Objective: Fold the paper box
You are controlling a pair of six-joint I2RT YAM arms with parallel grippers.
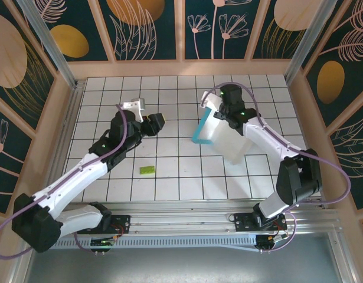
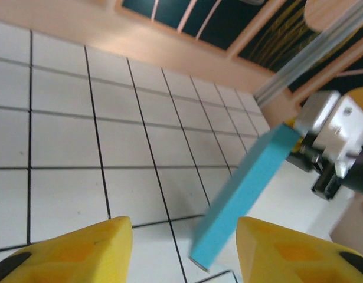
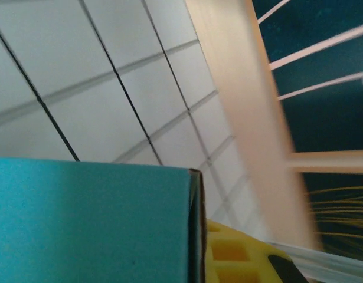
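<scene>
The paper box (image 1: 229,139) hangs tilted above the tiles right of centre, whitish face up, with a light blue side (image 1: 200,133) on its left. My right gripper (image 1: 220,113) is shut on its far upper edge. In the right wrist view the blue card (image 3: 87,224) lies against a yellow finger (image 3: 240,256). My left gripper (image 1: 160,122) stands open to the left of the box, apart from it. In the left wrist view the box's blue side (image 2: 243,197) slants beyond the two yellow fingertips (image 2: 81,250), with nothing between them.
A small green rectangular piece (image 1: 147,170) lies on the tiles near the front, left of centre. Wooden walls (image 1: 181,68) ring the white tiled table. A metal rail (image 1: 187,207) runs along the near edge by the arm bases.
</scene>
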